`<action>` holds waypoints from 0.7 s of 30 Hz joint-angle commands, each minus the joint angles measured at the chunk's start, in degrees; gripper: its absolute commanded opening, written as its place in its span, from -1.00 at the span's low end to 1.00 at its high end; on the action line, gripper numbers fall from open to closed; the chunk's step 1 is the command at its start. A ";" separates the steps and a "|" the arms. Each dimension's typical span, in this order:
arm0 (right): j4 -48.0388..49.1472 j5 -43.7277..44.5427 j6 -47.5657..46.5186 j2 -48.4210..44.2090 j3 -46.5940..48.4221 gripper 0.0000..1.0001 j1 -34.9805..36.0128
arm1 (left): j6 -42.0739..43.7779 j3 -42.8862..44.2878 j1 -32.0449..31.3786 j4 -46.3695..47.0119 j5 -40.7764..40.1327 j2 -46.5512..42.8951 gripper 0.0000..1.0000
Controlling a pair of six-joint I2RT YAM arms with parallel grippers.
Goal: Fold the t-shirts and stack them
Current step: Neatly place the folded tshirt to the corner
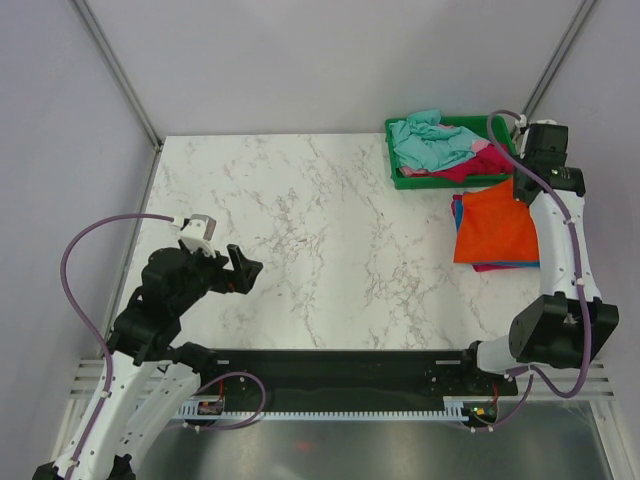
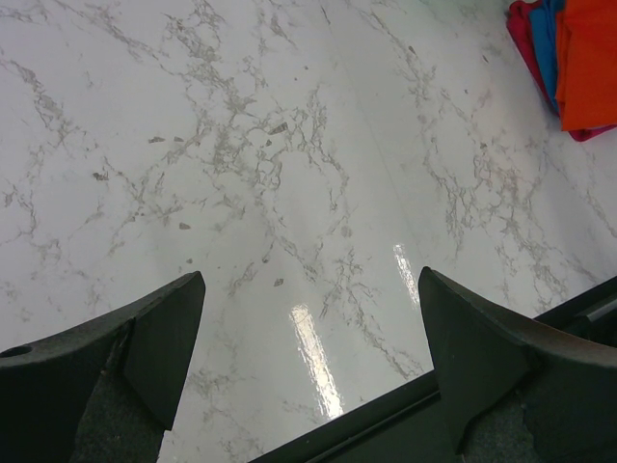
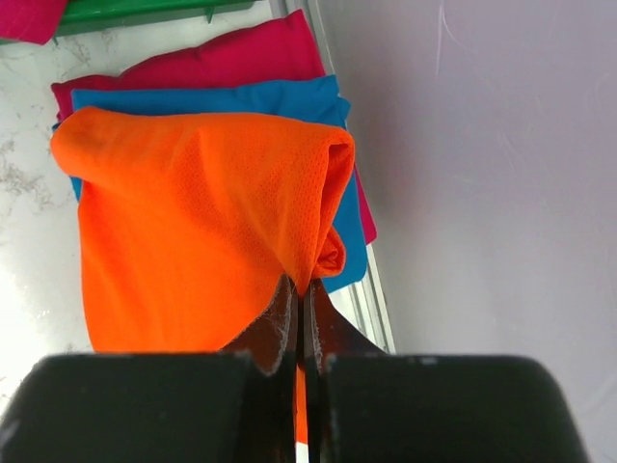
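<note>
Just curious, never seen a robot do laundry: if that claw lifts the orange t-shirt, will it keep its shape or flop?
Probably floppy: where the right claw pinches the orange t-shirt, the fabric bunches and curls over. It looks like thin mesh, so likely light. Pushed, it would likely wrinkle rather than slide as one piece.

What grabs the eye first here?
The bright orange t-shirt at the right edge of the table, lying on a blue t-shirt, its fold pinched in the right tool. Behind it, a green tray holds a crumpled teal t-shirt; the left tool hangs open above the table.
</note>
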 commanded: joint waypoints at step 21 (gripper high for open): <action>16.48 5.86 7.57 21.53 2.49 0.34 -10.53 | 0.63 -0.24 -0.83 2.49 -0.04 1.72 0.99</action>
